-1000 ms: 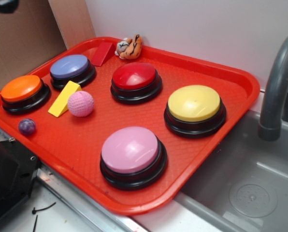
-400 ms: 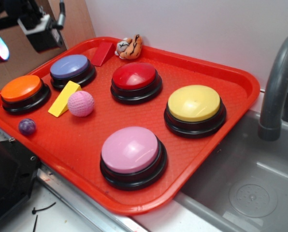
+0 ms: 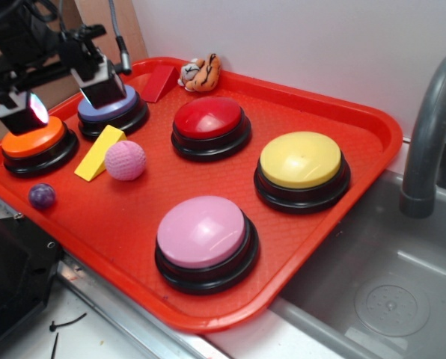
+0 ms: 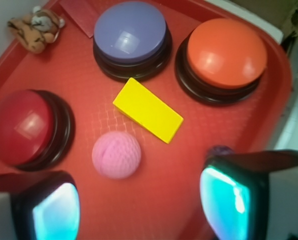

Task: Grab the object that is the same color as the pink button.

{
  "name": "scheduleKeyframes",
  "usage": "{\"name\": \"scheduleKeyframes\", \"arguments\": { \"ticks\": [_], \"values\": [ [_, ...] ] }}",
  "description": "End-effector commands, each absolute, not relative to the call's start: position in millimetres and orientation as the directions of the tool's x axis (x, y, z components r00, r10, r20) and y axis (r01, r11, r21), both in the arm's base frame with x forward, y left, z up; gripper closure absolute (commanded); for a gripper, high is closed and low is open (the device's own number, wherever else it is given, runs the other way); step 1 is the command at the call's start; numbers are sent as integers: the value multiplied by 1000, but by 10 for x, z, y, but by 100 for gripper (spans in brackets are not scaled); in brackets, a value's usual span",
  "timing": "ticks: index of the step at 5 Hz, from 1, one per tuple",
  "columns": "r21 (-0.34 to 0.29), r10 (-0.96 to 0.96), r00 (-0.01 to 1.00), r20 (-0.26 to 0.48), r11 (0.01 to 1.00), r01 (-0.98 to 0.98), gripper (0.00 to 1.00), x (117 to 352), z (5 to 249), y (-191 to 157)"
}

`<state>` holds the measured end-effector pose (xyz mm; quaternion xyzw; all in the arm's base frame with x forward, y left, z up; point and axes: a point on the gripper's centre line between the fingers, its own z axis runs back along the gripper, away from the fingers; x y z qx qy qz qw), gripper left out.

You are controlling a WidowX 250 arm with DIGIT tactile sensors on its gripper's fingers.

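The small dimpled pink ball (image 3: pixel 125 160) lies on the red tray (image 3: pixel 343 112), left of centre, just beside a yellow wedge (image 3: pixel 98 152). The large pale pink button (image 3: pixel 202 232) sits near the tray's front edge and does not show in the wrist view. My gripper (image 3: pixel 62 97) hangs open above the orange and blue-purple buttons, up and left of the ball. In the wrist view the pink ball (image 4: pixel 116 155) sits just ahead of the open gripper (image 4: pixel 141 207), slightly toward the left finger. Nothing is between the fingers.
Orange (image 3: pixel 33 138), blue-purple (image 3: pixel 111 112), red (image 3: pixel 210 120) and yellow (image 3: pixel 301 161) buttons stand on the tray. A purple marble (image 3: pixel 42 196) lies at its left edge. A tiger toy (image 3: pixel 200 73) and red wedge (image 3: pixel 158 82) sit at the back. A sink (image 3: pixel 388 292) and faucet (image 3: pixel 432 127) lie right.
The gripper has come in from the upper left corner and moved down and right over the orange and blue-purple buttons. Nothing on the tray has moved.
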<state>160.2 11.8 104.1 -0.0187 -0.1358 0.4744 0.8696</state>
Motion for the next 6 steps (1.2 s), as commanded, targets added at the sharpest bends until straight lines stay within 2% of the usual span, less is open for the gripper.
{"name": "scheduleKeyframes", "arguments": {
  "ticks": [1, 3, 4, 5, 6],
  "values": [
    [-176, 838, 496, 228, 537, -825, 0, 1869, 676, 94],
    [-95, 828, 506, 243, 539, -837, 0, 1953, 326, 64],
    [-76, 835, 489, 254, 521, -850, 39, 1957, 261, 76],
    [-112, 841, 475, 260, 515, -850, 100, 1918, 372, 73],
    [-164, 834, 484, 264, 533, -830, 100, 1863, 569, 70]
  ]
}}
